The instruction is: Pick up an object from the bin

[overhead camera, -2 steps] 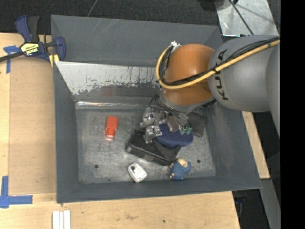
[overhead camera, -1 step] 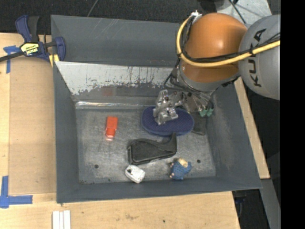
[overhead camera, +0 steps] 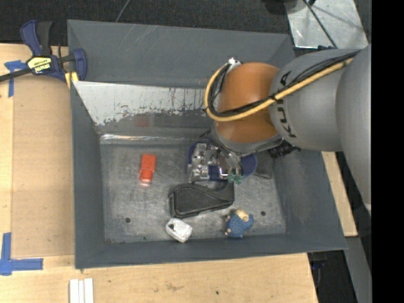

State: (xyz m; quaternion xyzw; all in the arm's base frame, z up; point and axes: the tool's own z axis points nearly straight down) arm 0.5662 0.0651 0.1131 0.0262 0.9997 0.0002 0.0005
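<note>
Centrally over the scuffed grey bin floor [overhead camera: 123, 210], the pincer [overhead camera: 211, 164] hangs by a black pouch's [overhead camera: 201, 201] upper edge, apart or together I cannot tell

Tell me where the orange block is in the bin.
In the camera view, the orange block lies on the left side of the bin floor, left of the end effector and above-left of the black pouch.
</note>
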